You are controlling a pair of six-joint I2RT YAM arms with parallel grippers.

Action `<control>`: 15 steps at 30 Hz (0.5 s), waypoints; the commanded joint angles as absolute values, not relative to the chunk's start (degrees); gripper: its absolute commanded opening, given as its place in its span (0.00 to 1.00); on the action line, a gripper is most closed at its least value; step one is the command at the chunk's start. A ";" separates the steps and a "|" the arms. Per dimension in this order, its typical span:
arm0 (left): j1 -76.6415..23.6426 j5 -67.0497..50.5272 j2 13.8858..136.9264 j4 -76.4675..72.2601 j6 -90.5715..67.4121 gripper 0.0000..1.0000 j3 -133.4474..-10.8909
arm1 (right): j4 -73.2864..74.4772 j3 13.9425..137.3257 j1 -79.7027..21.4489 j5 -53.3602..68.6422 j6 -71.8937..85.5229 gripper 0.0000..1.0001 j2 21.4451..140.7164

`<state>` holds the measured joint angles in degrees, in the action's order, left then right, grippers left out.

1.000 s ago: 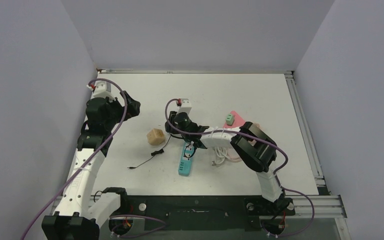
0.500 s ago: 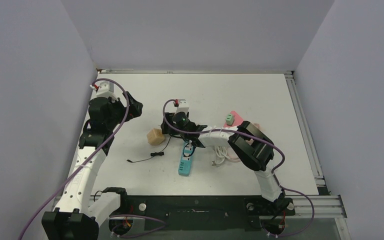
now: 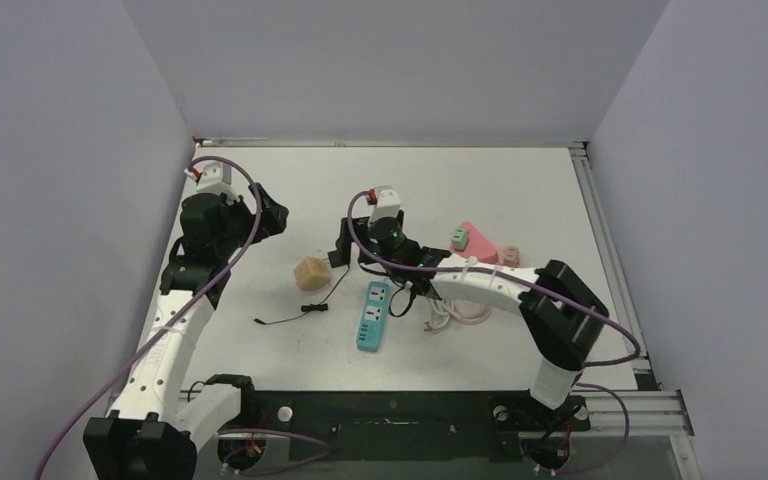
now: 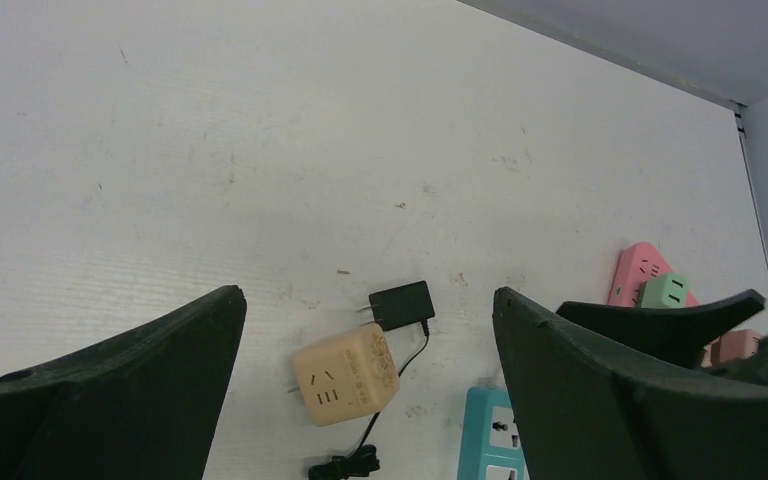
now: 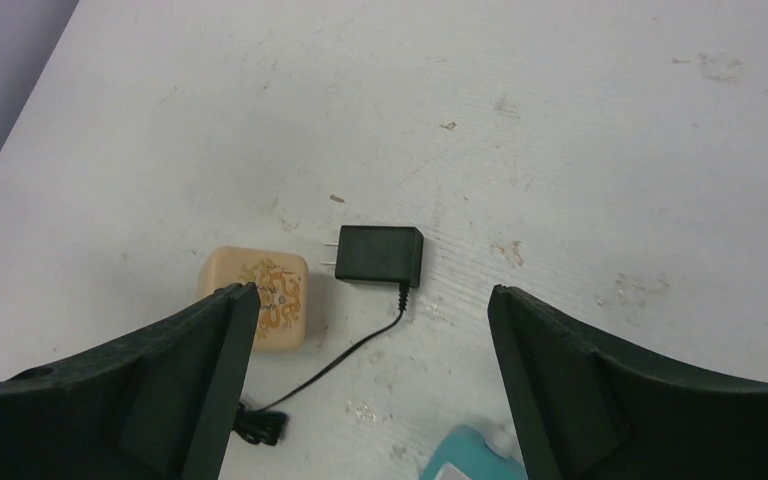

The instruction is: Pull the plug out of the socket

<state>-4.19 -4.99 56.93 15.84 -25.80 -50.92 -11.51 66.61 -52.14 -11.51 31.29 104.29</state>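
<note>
- The left gripper point(image 3: 272, 212) hangs over the left side of the table point(image 3: 520, 190), near the far edge. Its fingers are spread wide and hold nothing, and it takes no part in this step.
- A beige cube adapter point(image 3: 310, 273) sits left of the table's middle. It is just beside the plug's prongs, with a small gap between them.
- A thin black cable point(image 3: 290, 320) trails from the plug toward the near edge, passes a small coil and ends loose on the table.
- The black plug point(image 5: 380, 255) lies flat near the middle of the table. Its two prongs are bare and sit in no socket, so the pull looks done and the letting-go is the step in hand.
- The right gripper point(image 5: 370, 300) hovers over the plug with its fingers wide apart and released, grasping nothing.
- The next move is probably a clean withdrawal up and back. The fingers must not snag the cable or nudge the cube.
- A teal power strip point(image 3: 372, 316) lies between the plug and the near edge, close under the right arm, with a white coiled cord point(image 3: 440, 312) to its right.
- A pink socket block point(image 3: 477, 240) and a green adapter point(image 3: 457, 238) sit right of the middle, out of the way.
</note>
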 commanded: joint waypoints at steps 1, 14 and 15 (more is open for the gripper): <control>-4.66 -5.74 56.83 13.17 -25.36 0.91 -51.53 | -5.50 60.24 -49.99 -15.16 31.15 0.85 92.64; -4.74 -6.19 57.25 13.27 -25.55 0.91 -51.59 | 18.84 47.23 -41.48 -15.33 34.99 0.76 70.84; -4.79 -6.35 57.34 13.25 -25.65 0.91 -51.57 | 20.44 46.55 -41.13 -15.53 35.30 0.76 69.86</control>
